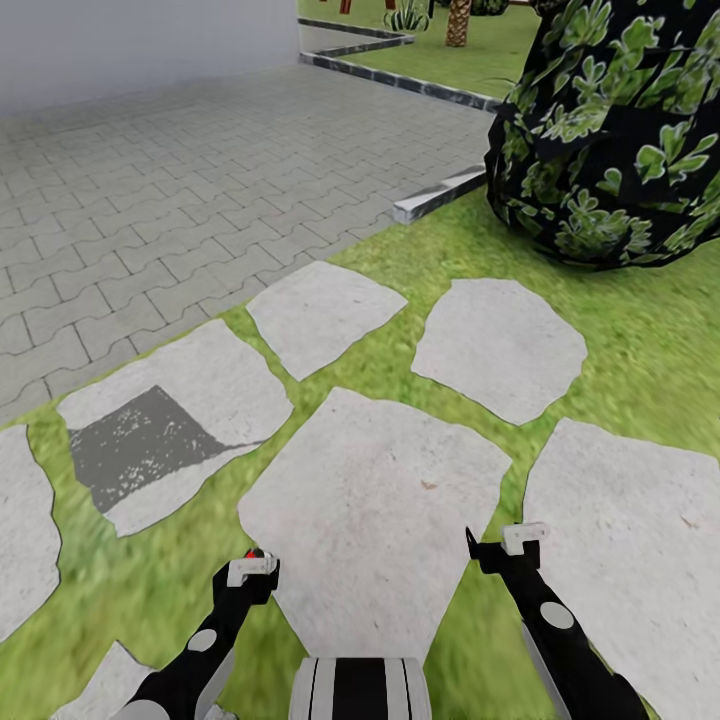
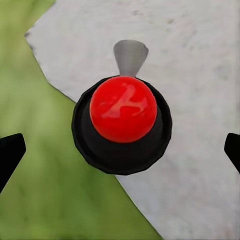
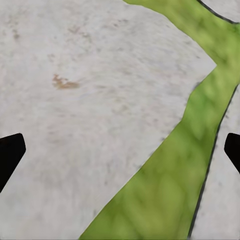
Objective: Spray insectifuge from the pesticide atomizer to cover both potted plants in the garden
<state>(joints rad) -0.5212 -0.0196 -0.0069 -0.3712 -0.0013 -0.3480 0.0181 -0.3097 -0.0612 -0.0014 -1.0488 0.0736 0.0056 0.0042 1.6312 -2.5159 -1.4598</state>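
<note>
At the sprayer by the stepping stones on the lawn.
The left gripper (image 1: 252,566) is spread wide around the pesticide atomizer (image 2: 122,125), its red top between the fingers; the right gripper (image 1: 505,545) hangs spread and empty. Once gripped, best to keep the atomizer upright and skirt the dark bush (image 1: 615,130) near the paving's kerb.

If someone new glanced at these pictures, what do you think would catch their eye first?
Probably the big dark bush with bright green leaves at the upper right of the head view, standing on the lawn beside the grey brick paving. Next come the pale irregular stepping stones set in the grass ahead of the robot, one with a dark grey patch. In the left wrist view, a glossy red ball on a black mount stands out.
</note>
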